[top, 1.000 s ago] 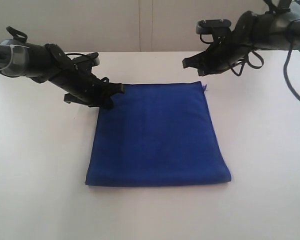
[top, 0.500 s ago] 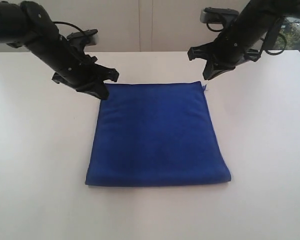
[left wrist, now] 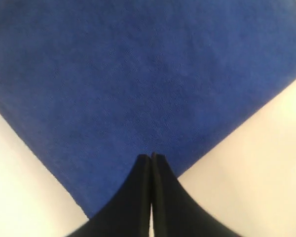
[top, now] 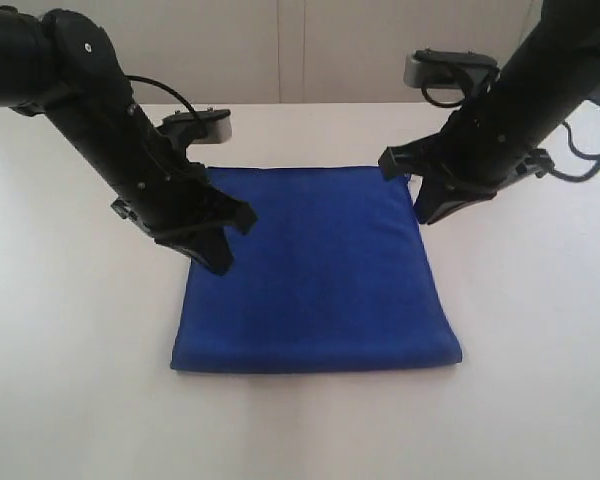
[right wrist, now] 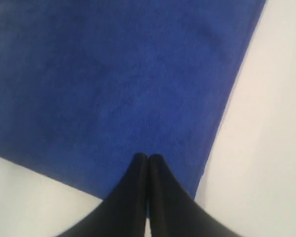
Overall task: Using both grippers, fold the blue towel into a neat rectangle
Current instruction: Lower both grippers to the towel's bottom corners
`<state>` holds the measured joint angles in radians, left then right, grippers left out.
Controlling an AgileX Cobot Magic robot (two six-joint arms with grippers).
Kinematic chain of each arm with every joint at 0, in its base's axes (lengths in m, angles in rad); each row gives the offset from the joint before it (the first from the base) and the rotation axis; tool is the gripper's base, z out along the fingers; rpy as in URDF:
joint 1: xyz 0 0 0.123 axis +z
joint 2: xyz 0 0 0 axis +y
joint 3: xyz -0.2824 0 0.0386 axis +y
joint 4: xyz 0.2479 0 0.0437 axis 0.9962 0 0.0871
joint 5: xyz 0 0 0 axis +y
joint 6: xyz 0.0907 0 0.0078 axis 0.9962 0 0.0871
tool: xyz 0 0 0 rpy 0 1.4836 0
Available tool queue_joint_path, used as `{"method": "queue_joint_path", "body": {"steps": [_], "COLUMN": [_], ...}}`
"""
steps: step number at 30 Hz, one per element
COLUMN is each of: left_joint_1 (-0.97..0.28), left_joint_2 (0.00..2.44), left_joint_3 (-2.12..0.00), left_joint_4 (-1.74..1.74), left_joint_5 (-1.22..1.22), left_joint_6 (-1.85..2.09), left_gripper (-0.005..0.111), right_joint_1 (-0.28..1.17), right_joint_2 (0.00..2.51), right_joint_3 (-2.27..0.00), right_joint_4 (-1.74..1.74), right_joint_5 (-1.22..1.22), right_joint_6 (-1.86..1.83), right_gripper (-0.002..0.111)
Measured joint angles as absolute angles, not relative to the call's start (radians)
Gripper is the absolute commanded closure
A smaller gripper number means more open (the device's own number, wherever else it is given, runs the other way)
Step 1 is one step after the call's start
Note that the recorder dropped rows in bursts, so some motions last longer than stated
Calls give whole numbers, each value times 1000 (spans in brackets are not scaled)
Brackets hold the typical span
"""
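Blue towel point(top: 315, 270) lies flat on the white bench point(top: 80, 390), folded to a tidy four-sided shape, edges straight, centred between the two arms. Left end effector point(top: 220, 264) points down at the towel's left edge, roughly halfway along that edge; its tip sits over the border where cloth meets bench. Left wrist view: jaws pressed together, nothing between them, fingertips point(left wrist: 144, 160) over blue cloth just inside the edge, with bare bench to either side of the cloth. Right end effector point(top: 424, 216) points down at the towel's right edge, nearer the far corner than the near one. Right wrist view: jaws likewise together and holding nothing, fingertips point(right wrist: 139, 159) over the cloth close to its edge and near a corner. Neither tip touches the cloth; both hang well above it. Both arms lean inward toward the towel from opposite sides. Towel surface looks smooth, no raised folds visible.
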<state>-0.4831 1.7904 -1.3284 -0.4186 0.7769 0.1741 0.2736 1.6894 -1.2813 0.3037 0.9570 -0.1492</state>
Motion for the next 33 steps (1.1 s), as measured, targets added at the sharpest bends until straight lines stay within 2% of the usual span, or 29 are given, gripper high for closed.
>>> {"method": "queue_joint_path", "body": {"steps": [14, 33], "left_joint_1": [-497, -497], "left_joint_2": [1787, 1800], "left_joint_3": [-1135, -1076], "left_joint_4": [-362, -459], "left_joint_5": [657, 510], "left_joint_6": [111, 145], "left_gripper": [107, 107], "right_joint_1": [315, 319], "right_joint_2": [1674, 1674], "right_joint_3": [-1000, -943], "right_joint_4": [366, 472], "right_joint_5": [772, 653], "right_joint_6": [-130, -174], "right_gripper": [108, 108]}}
